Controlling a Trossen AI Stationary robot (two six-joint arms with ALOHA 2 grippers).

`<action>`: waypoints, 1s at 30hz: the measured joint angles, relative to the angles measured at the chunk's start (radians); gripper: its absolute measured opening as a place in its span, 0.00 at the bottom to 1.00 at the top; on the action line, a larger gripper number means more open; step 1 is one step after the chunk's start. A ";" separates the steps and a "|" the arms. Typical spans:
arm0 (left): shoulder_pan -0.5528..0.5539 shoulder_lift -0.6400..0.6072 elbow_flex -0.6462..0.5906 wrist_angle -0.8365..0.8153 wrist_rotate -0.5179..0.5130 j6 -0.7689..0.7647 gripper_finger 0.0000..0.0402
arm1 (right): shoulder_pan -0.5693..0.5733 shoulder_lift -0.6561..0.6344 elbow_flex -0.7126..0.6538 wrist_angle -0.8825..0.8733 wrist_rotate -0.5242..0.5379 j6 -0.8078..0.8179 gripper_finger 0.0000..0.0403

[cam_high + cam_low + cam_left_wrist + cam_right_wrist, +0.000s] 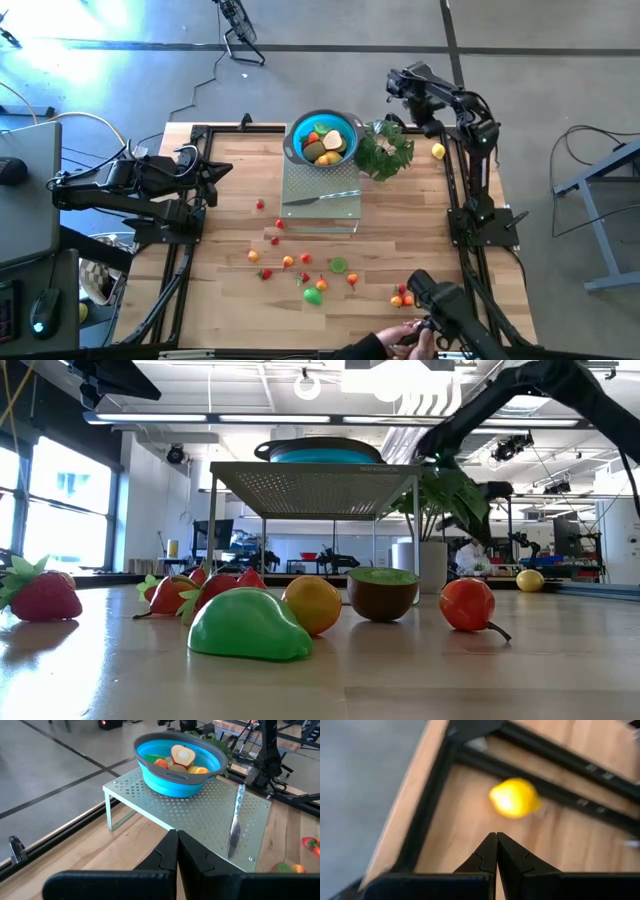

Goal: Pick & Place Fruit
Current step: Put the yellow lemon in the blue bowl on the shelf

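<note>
Several small toy fruits lie loose on the wooden table, among them a green pear (314, 295), a halved kiwi (383, 592) and strawberries (40, 595). A yellow lemon (438, 151) lies alone at the far right, beside the black frame rail. More fruit fills the blue bowl (322, 138), which stands on a perforated metal rack (320, 210). My right gripper (496, 837) is shut and hangs tipped downward above the lemon (515, 797), clear of it. At the table's left my left gripper (177, 837) is shut, raised and pointing toward the rack.
A silver knife (320, 197) lies on the rack in front of the bowl. A leafy green plant (385, 150) stands right of the bowl, close to the lemon. Black frame rails (455, 190) run along the table's sides. A person's hand (400, 335) shows at the near edge.
</note>
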 joint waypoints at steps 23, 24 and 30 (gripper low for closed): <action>0.000 0.000 0.000 -0.001 0.000 0.000 0.01 | -0.067 0.006 -0.207 0.136 0.040 0.032 0.01; 0.000 0.000 0.000 -0.001 0.000 0.000 0.01 | -0.070 0.006 -0.211 0.146 0.042 0.026 0.01; 0.000 0.000 0.000 -0.001 0.000 0.000 0.01 | -0.074 0.006 -0.215 0.185 0.088 0.020 0.01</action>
